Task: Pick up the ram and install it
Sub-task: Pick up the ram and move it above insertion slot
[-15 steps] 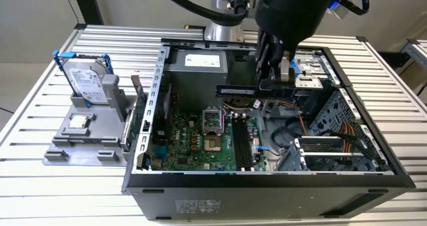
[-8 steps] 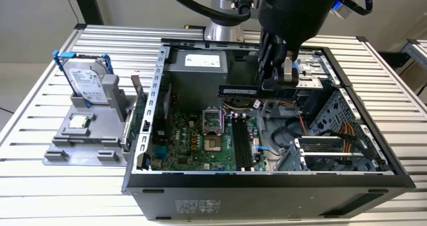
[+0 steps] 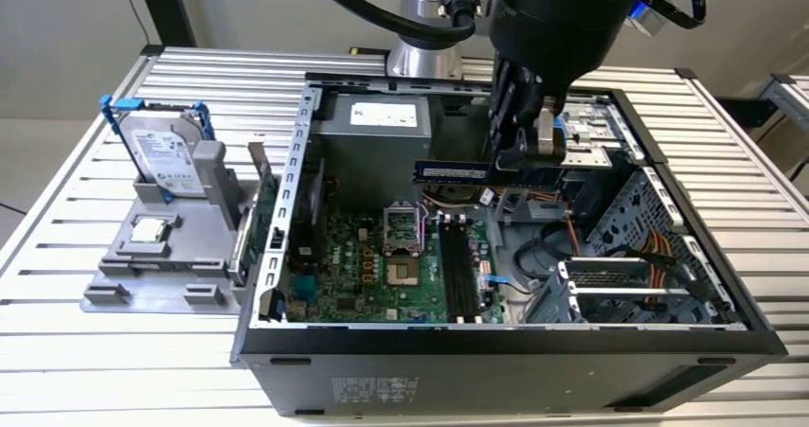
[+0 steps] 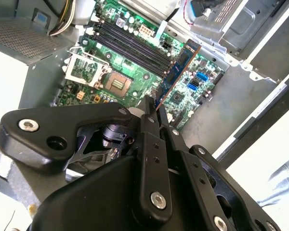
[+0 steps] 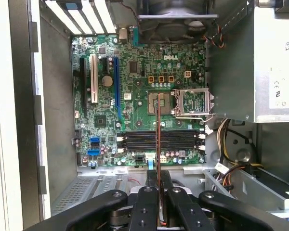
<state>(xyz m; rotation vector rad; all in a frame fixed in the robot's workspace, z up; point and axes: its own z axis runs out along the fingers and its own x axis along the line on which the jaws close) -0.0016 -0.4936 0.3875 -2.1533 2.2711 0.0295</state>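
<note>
The ram (image 3: pixel 450 170) is a thin bluish stick held level above the open computer case, with my gripper (image 3: pixel 512 169) shut on the middle of it. In the second wrist view the ram (image 4: pixel 177 70) sticks out from between the fingers (image 4: pixel 150 111) over the green motherboard (image 4: pixel 135 72). In the first wrist view the ram (image 5: pixel 157 130) is seen edge on, crossing above the black memory slots (image 5: pixel 183 141), and my gripper (image 5: pixel 159 182) is shut on it. The black memory slots (image 3: pixel 458 271) lie well below the stick, near the case's front.
The processor socket (image 3: pixel 402 230) stands open beside the slots. A power supply (image 3: pixel 379 129) and a drive cage (image 3: pixel 632 247) crowd the case (image 3: pixel 506 346). At the exterior view's left, a grey fixture (image 3: pixel 152 275) carries a hard drive (image 3: pixel 165 152) and a processor chip (image 3: pixel 150 228).
</note>
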